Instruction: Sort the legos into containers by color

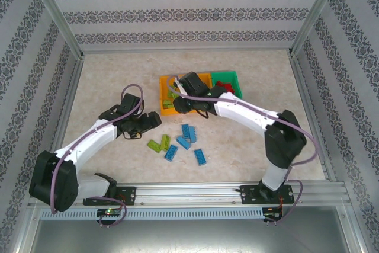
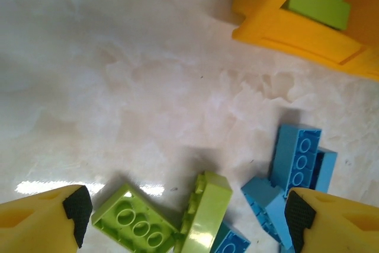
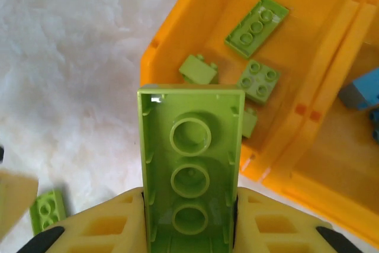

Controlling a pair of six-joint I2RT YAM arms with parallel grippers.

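The right pincer (image 3: 189,232) is pinching a lime green brick (image 3: 190,146) by its long sides. The brick is showing its hollow underside to the wrist camera, with its long axis pointing straight out from the fingers and its far end reaching over the near wall of an orange bin (image 3: 172,39), where more lime green legos (image 3: 256,26) are lying. The left pincer (image 2: 186,208) is hovering spread wide over two loose lime bricks (image 2: 135,223) on the counter (image 2: 118,87), with blue bricks (image 2: 296,158) lying close by one finger.
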